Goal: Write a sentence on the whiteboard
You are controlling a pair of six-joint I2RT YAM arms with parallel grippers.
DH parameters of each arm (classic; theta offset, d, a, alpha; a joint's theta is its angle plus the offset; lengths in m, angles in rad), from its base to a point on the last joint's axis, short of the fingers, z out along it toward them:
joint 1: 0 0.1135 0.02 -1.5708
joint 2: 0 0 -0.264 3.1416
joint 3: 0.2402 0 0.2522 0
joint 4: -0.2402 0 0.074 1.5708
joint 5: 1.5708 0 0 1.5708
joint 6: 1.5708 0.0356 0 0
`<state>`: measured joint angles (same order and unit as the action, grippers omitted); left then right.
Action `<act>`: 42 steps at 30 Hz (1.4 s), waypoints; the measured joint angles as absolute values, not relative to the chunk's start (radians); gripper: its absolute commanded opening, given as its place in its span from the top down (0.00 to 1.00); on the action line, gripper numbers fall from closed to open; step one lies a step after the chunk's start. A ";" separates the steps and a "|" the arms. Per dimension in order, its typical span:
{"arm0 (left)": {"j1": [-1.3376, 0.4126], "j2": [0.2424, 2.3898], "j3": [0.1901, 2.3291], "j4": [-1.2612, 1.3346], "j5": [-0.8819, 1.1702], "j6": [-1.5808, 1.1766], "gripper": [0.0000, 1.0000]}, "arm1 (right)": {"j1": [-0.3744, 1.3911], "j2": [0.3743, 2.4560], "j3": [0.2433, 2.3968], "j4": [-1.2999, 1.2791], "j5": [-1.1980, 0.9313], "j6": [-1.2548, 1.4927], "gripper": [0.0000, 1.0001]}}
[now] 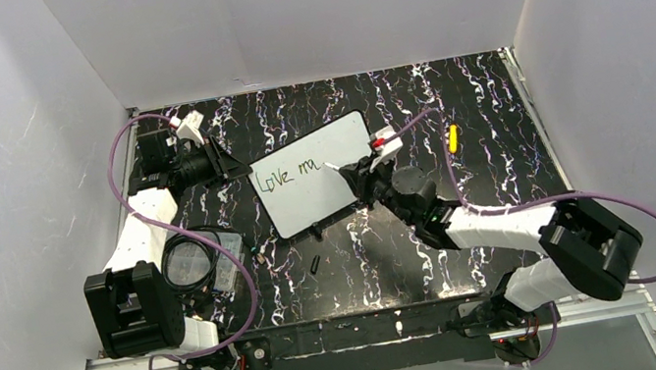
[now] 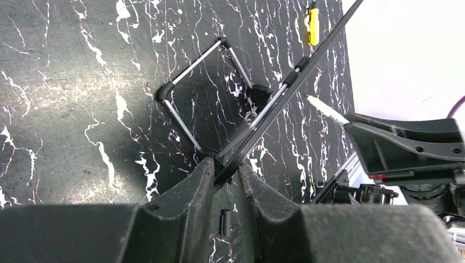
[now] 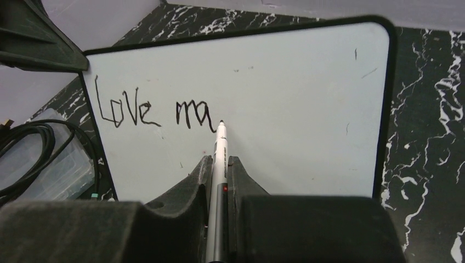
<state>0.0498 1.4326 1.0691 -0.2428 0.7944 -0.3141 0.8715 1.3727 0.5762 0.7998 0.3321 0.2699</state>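
Observation:
The whiteboard stands tilted at the table's middle, with "Love ma" written on it in black. It fills the right wrist view and shows edge-on in the left wrist view. My left gripper is shut on the board's left edge. My right gripper is shut on a white-and-grey pen. The pen's black tip is a little off the board just right of the "a". The pen and the right gripper also show in the left wrist view.
A yellow marker lies right of the board. A clear plastic box with a coiled cable sits by the left arm. A small black cap lies in front of the board. The board's wire stand props it from behind. White walls enclose the table.

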 measured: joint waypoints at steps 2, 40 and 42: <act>0.050 1.433 1.069 -0.243 0.795 -0.314 0.80 | 0.871 1.346 0.587 0.783 0.331 0.257 0.99; 0.050 1.433 1.069 -0.242 0.794 -0.315 0.80 | 0.873 1.417 0.585 0.815 0.333 0.249 0.99; 0.050 1.433 1.069 -0.243 0.796 -0.315 0.80 | 0.873 1.408 0.578 0.809 0.333 0.255 0.99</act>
<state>0.0498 1.4330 1.0691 -0.2428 0.7956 -0.3145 0.8726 1.4078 0.5781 0.8093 0.3332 0.2554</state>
